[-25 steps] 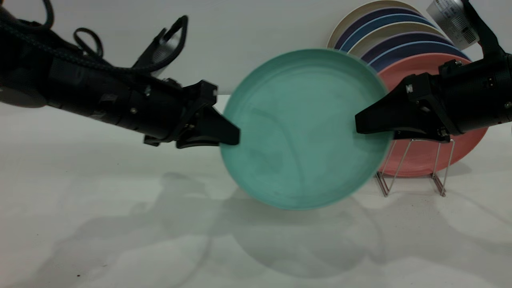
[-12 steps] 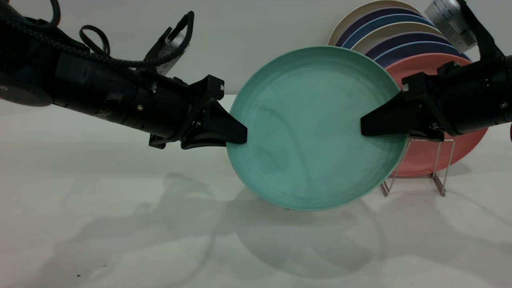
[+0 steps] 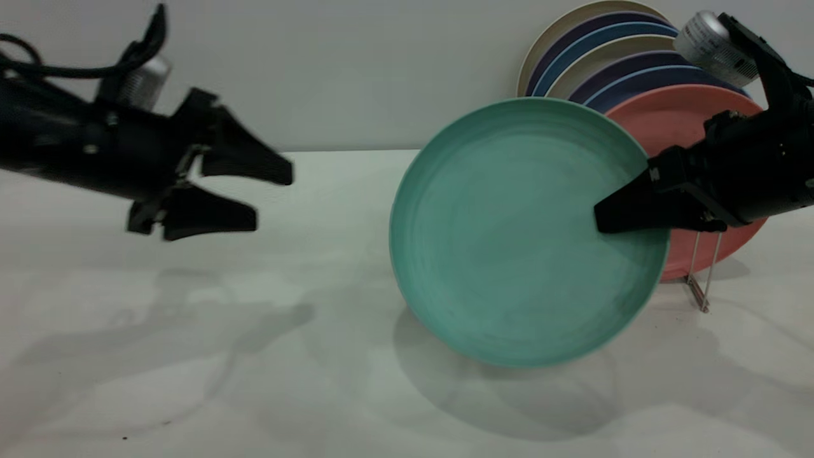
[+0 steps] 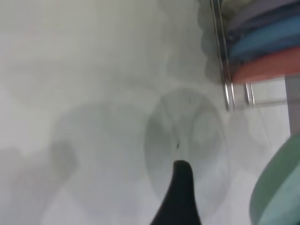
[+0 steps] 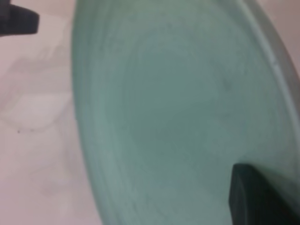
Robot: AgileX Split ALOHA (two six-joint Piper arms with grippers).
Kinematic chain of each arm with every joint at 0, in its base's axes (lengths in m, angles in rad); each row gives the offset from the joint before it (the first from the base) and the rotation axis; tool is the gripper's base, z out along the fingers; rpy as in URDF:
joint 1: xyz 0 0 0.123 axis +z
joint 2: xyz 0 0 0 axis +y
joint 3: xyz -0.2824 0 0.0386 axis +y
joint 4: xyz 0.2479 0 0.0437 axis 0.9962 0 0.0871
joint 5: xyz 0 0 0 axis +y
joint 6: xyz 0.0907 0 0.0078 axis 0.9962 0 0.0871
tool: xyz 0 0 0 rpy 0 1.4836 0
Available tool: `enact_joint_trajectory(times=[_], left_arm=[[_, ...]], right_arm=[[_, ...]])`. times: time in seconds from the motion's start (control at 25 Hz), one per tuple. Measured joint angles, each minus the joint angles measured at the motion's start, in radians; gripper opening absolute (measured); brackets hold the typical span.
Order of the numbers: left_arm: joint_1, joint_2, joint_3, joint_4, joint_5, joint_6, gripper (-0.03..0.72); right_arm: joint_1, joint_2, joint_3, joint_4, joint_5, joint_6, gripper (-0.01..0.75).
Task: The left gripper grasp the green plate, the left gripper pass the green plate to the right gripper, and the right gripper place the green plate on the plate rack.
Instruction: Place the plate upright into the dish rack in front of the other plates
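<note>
Soft, even light falls from above, bright but without glare. On the pale grey tabletop [image 3: 191, 381] lie faint, diffuse shadows; a rounder one sits under the round matte teal-green plastic plate [image 3: 509, 235]. The black left pincer [image 3: 251, 191] is smeared by motion blur. Both wrist views are out of focus, with hazy edges throughout.

The left end effector [image 3: 245, 194] has let go of the green plate [image 3: 521, 235] and pulled back with fingers spread; the right end effector [image 3: 604, 216] alone now carries it, shifted toward the plate rack [image 3: 703, 267]
</note>
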Motion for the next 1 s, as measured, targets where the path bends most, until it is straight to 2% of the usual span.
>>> enact_joint_trajectory(times=[0.12,0.24,0.4,0.52,0.6,0.72,0.92,1.0], left_arm=[[0.07,0.0,0.0,0.152,0.019,-0.079,0.693],[0.129,0.0,-0.001,0.345,-0.029,-0.196,0.653],[0.15,0.0,-0.028,0.676,-0.107,-0.436,0.617],[0.151,0.0,-0.082,0.916,-0.119,-0.645,0.6],[0.151,0.0,-0.12,1.026,-0.112,-0.762,0.596],[0.151,0.0,-0.152,1.131,-0.081,-0.853,0.593],[0.151,0.0,-0.155,1.163,-0.052,-0.878,0.593],[0.151,0.0,-0.156,1.163,-0.052,-0.878,0.593]], right_arm=[[-0.001,-0.001,0.0,-0.059,0.005,-0.028,0.077],[-0.001,-0.013,0.0,-0.194,0.007,-0.04,0.077],[0.012,-0.092,-0.003,-0.386,-0.102,-0.026,0.077],[0.056,-0.168,-0.03,-0.575,-0.215,-0.01,0.077],[0.079,-0.196,-0.064,-0.712,-0.228,-0.005,0.077],[0.086,-0.201,-0.144,-0.915,-0.185,0.073,0.077],[0.048,-0.201,-0.311,-1.256,0.061,0.275,0.077],[0.02,-0.201,-0.372,-1.319,0.111,0.349,0.077]])
